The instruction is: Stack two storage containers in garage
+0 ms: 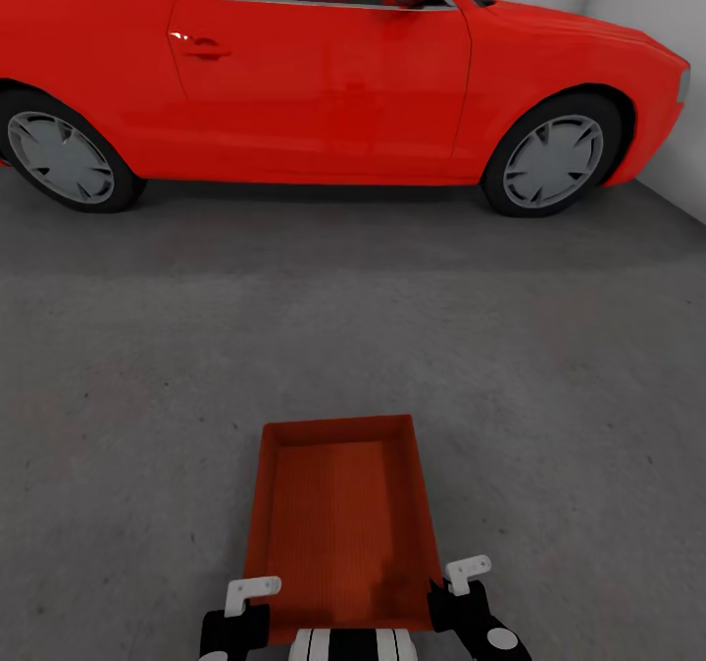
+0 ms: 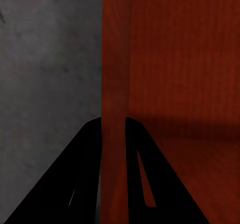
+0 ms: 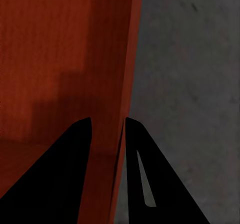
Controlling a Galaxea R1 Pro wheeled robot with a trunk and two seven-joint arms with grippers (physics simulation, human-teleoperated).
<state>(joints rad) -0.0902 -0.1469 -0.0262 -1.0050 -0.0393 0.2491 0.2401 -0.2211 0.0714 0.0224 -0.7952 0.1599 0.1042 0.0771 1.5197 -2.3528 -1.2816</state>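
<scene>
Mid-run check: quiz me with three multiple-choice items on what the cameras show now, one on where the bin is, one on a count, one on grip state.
1. Where is the storage container?
A. Inside the car
B. Over the concrete floor, between the robot and the car
C. On a wood-plank floor

2. How many storage containers are in the head view?
A. One
B. Two
C. Three

3. How do the grippers stand on the container?
A. Both open, clear of it
B. The left alone grips it
C. Each is closed on a side wall

Key:
1 B: grey floor surrounds it, with the red car beyond.
2 A: a single orange-red bin shows there.
3 C: the left gripper and the right gripper each have a wall between their fingers.
</scene>
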